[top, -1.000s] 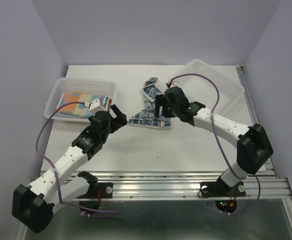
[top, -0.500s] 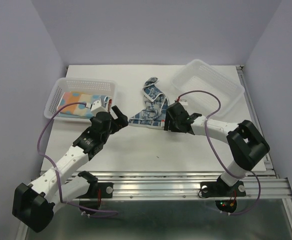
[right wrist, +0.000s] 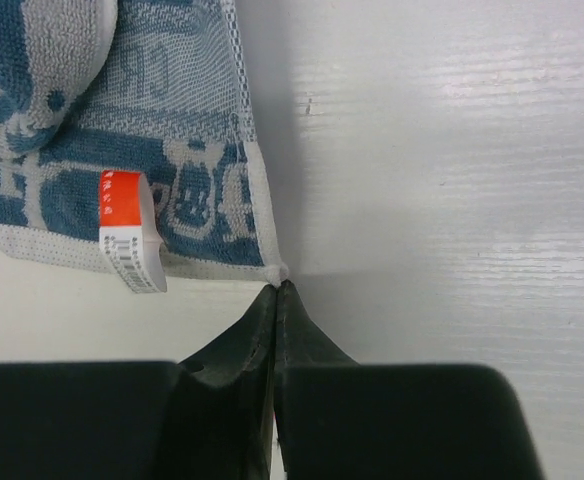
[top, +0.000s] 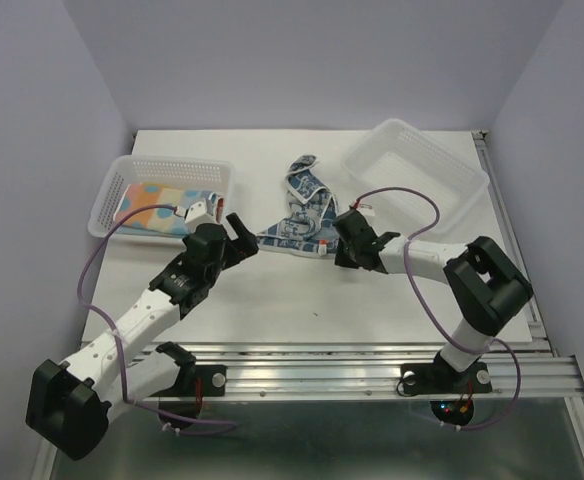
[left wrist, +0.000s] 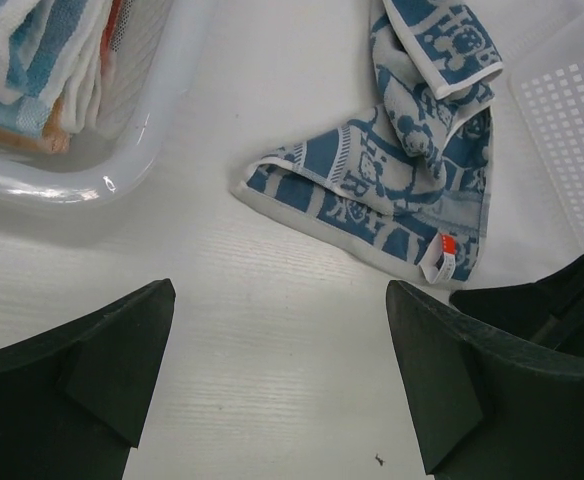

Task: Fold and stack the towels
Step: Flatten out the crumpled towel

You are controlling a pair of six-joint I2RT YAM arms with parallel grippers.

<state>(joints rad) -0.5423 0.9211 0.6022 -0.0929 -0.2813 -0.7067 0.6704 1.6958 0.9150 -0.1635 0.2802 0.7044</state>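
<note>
Where the right end effector (right wrist: 277,292) meets the work, its two dark fingers are pressed together, tips touching the near corner of the blue-white towel (right wrist: 122,130). Whether any hem is caught between them cannot be told.
Beside that corner: an orange tag (right wrist: 122,205) with a white label, sewn to the edge.
Left end effector (left wrist: 280,290): spread wide, holding nothing, hovering over bare counter (top: 272,290) just short of the towel's other near corner.
Towel: crumpled and partly doubled over, mid-counter, between the two baskets.
Left basket (top: 162,163): white, perforated, holding folded towels (top: 157,200) in pastel squares.
Right basket (top: 442,150): white, perforated, set at an angle.
Step in hand, by judgement: securing the corners of the one loose towel in view, so as to spread it flat ahead of folding.
Next move likely calls for the left end effector to reach and close on its corner. Both would then draw apart and lay the cloth smooth.
Counter: white, matte, faintly grained.
Room: plain lavender walls on three sides. An aluminium rail (top: 322,362) runs along the near edge, carrying the arm bases.
</note>
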